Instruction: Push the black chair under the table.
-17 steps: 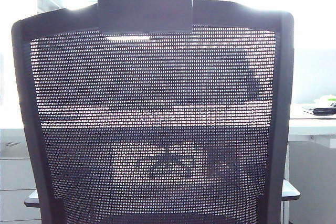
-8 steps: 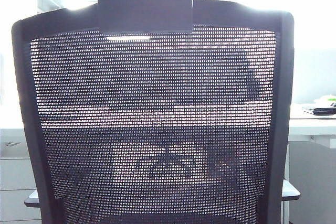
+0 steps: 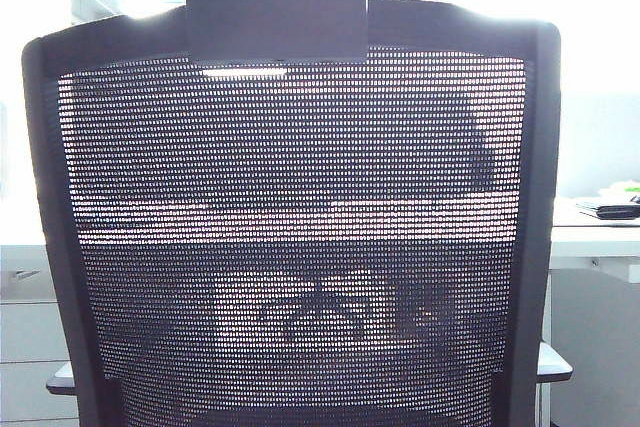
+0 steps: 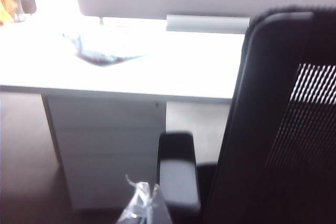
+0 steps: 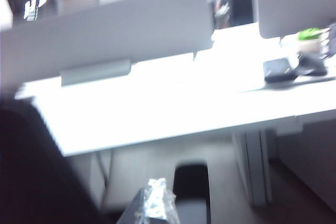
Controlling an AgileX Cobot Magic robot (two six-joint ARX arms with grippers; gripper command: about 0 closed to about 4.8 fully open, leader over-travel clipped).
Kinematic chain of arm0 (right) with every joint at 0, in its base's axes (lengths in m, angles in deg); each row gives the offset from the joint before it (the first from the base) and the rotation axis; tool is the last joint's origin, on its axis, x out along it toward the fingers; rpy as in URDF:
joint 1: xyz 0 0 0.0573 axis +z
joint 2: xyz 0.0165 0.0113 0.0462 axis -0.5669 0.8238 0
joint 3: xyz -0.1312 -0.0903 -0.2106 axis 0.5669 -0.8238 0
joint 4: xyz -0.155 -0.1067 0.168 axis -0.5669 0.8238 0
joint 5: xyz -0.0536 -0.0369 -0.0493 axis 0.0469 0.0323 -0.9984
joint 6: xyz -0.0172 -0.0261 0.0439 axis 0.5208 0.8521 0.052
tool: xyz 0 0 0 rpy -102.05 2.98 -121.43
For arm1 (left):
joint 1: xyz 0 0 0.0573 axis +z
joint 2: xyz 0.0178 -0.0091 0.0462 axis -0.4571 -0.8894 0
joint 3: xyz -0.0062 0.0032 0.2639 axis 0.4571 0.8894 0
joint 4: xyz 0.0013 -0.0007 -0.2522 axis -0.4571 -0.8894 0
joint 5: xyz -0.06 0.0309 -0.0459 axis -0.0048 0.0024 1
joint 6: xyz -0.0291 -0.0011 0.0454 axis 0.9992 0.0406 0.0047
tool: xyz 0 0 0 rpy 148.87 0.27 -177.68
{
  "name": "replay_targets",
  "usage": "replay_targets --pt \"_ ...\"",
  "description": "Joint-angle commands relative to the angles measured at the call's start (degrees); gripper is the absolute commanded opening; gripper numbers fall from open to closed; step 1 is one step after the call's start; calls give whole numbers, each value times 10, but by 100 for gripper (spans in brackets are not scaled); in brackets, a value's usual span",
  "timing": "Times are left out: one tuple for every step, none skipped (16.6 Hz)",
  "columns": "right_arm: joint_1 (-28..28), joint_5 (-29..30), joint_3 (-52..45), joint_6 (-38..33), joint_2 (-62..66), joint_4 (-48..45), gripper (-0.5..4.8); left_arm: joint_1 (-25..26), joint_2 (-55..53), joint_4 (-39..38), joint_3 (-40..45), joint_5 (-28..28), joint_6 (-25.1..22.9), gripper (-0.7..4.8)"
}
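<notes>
Fingers of left gripper (image 4: 140, 205) and right gripper (image 5: 152, 203) barely visible, opening indeterminate, flanking the black chair (image 3: 290, 237) beside its armrests, apparently to push it benchward (image 4: 173, 72).

The black chair (image 3: 290, 237) stands upright with its see-through mesh back in a solid black frame, a black headrest block on top and flat armrests out to each side. It faces the long white surface (image 3: 590, 242), whose flat top shows through the mesh. Its armrests seem to stand just short of the surface's front edge, though both wrist views are blurred.
</notes>
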Motion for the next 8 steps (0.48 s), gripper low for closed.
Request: replay_targets --pt "2 -17 43 -100 0 -10 -9 0 0 158 -3 23 134 -6" --pt "2 -10 76 -109 4 -10 -9 -1 -1 168 -22 30 183 -6" --pt "2 -10 100 -109 12 -10 -9 -1 -1 165 -42 54 185 -6" --pt "2 -7 132 -109 30 -9 -9 -1 -1 161 -71 61 185 -6" --pt "2 -5 165 -109 59 1 -9 -1 -9 142 -106 38 168 -6" --pt "2 9 196 -109 94 14 -9 -1 -28 108 -143 21 153 -6" --pt "2 30 227 -109 133 26 -9 -1 -57 82 -179 20 141 -6" --pt "2 70 254 -109 172 30 -9 -1 -85 80 -203 27 139 -6"
